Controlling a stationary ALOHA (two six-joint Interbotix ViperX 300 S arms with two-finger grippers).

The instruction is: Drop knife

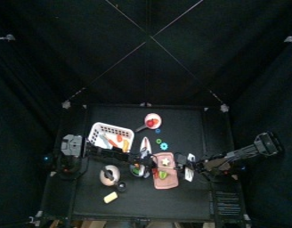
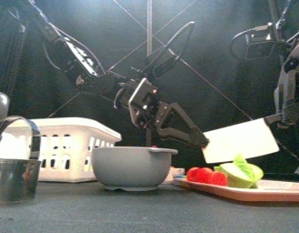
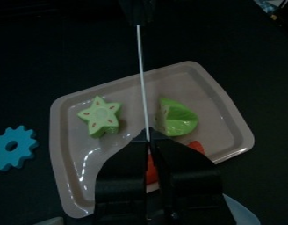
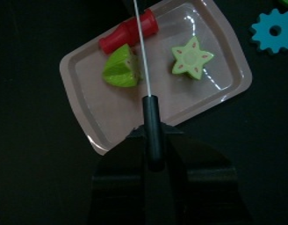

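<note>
Slim whitish knife (image 4: 138,44) spans lengthwise between both arms: right jaws pinch its dark handle, left jaws seemingly pinch its blade.

1. From above, the knife's whitish blade shows between the grippers.
2. The grey bowl (image 2: 134,167) sits beside the pink board's (image 2: 268,189) left end.
3. The knife's handle is held in the right hand.

The black tabletop (image 1: 173,200) is carrying a white slatted basket (image 1: 110,136), a grey bowl (image 2: 134,167), a pink board (image 1: 167,169), a metal cup (image 2: 15,178), a yellowish block (image 1: 110,197) and a blue gear (image 3: 11,147).
</note>
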